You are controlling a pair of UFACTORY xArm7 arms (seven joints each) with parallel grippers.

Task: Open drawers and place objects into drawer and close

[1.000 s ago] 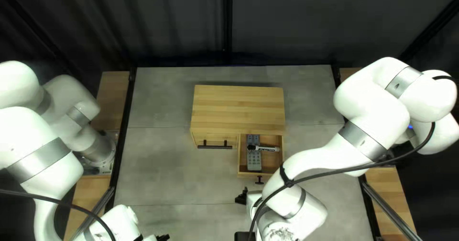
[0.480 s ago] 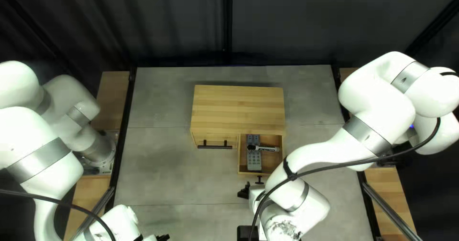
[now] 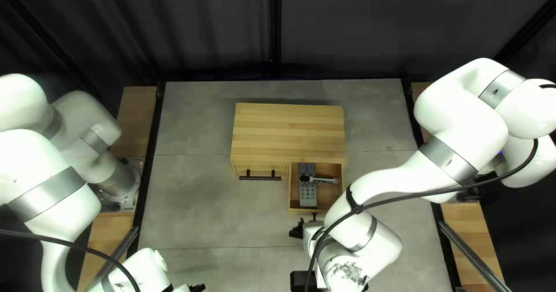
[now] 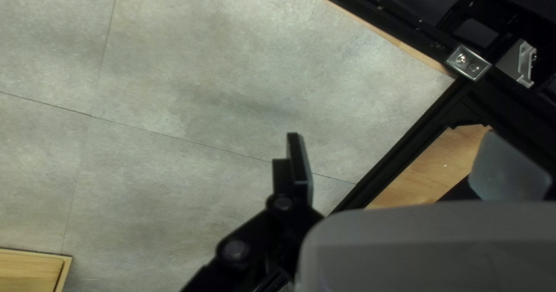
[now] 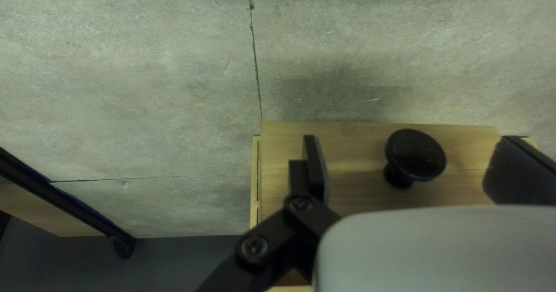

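Pale wood cabinet stands mid-table on the grey stone-look tabletop. Its RH open wood drawer is pulled out toward the near edge; LH wood front sits closed w/ a black metal bar handle across it. Task's things are inside the open drawer: a grey remote w/ rows of buttons, lying lengthwise, & a white marker w/ black cap laid crosswise over it.

In the way: white R arm w/ black cable strapped along it slants in over the table, its wrist end in front of the drawer. Black rails & lt. wood strips flank the table; dark curtain behind.

R gripper is at the drawer's near side. In R wrist view its fingers are wide apart, w/ the round black drawer knob btwn them, a gap each side; nothing pinched.

L gripper hangs over tabletop at the bottom of the top left view, well apart from the cabinet. L wrist view has its fingers spread wide too, nothing held; silver bracket w/ screws on the black frame beyond.
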